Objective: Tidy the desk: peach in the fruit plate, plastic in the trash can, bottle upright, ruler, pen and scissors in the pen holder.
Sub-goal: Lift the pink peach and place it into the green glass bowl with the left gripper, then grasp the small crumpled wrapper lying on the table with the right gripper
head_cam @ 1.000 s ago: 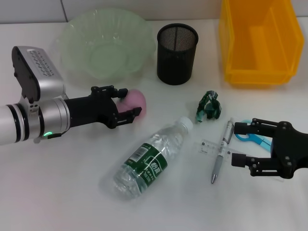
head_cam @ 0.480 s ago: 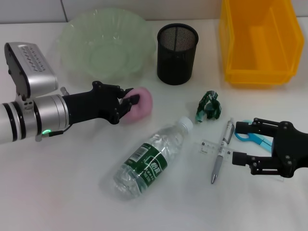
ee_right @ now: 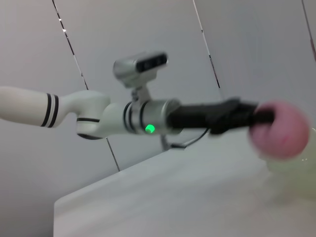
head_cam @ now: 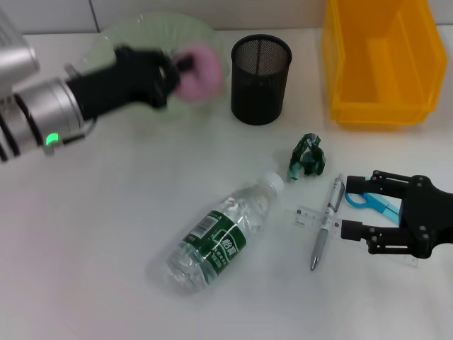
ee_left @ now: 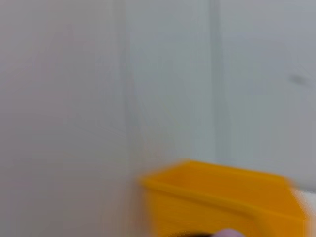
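Note:
My left gripper [head_cam: 182,69] is shut on the pink peach [head_cam: 199,69] and holds it in the air over the near right rim of the pale green fruit plate [head_cam: 120,34]. In the right wrist view the same peach [ee_right: 280,129] sits at the tip of the left gripper [ee_right: 254,117]. The bottle [head_cam: 223,232] lies on its side mid-table. A crumpled green plastic [head_cam: 306,157] lies by its cap. Pen [head_cam: 326,223], clear ruler [head_cam: 308,215] and blue scissors [head_cam: 369,202] lie together at the right. My right gripper [head_cam: 347,208] stands open beside them, over the ruler's end.
A black mesh pen holder [head_cam: 260,79] stands right of the plate, close to the raised peach. The yellow bin [head_cam: 379,60] sits at the back right, also seen as a yellow bin [ee_left: 222,197] in the left wrist view. White table [head_cam: 92,241] spreads front left.
The left gripper closed on the peach, lifted it off the table and carried it back toward the fruit plate. The right gripper stayed where it was.

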You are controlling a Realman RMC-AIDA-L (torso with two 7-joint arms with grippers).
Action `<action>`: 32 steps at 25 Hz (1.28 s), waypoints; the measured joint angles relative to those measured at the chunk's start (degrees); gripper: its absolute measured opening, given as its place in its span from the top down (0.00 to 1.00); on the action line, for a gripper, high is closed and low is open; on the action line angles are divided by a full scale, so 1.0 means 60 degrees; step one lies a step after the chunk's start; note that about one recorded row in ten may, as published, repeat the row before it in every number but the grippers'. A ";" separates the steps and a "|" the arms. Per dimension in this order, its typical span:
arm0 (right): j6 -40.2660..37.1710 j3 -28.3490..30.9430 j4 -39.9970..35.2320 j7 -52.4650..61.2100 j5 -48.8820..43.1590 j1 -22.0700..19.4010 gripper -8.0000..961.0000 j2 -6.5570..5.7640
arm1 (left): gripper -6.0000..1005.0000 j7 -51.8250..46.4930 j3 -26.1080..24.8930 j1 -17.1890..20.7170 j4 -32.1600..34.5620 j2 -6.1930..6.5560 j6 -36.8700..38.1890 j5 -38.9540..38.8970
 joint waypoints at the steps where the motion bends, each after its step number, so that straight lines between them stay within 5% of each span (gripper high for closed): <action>1: 0.0004 -0.0005 -0.0001 0.0001 0.0000 0.0003 0.14 0.0000 | 0.92 0.0164 0.0003 -0.0093 -0.0084 -0.0008 -0.0435 -0.0492; 10: 0.0027 0.0024 0.0008 0.0002 0.0000 0.0011 0.14 0.0000 | 0.92 0.0742 0.0074 -0.1221 -0.1089 -0.0031 -0.4031 -0.1577; 22: 0.0027 0.0044 0.0014 0.0084 0.0000 0.0011 0.14 0.0000 | 0.78 0.0783 0.0095 -0.1169 -0.1267 -0.0042 -0.4094 -0.1869; 32: -0.0031 0.0109 -0.0156 0.0221 0.0557 -0.0063 0.14 -0.0017 | 0.38 0.0518 0.0113 -0.0681 -0.1141 -0.0001 -0.2931 -0.1868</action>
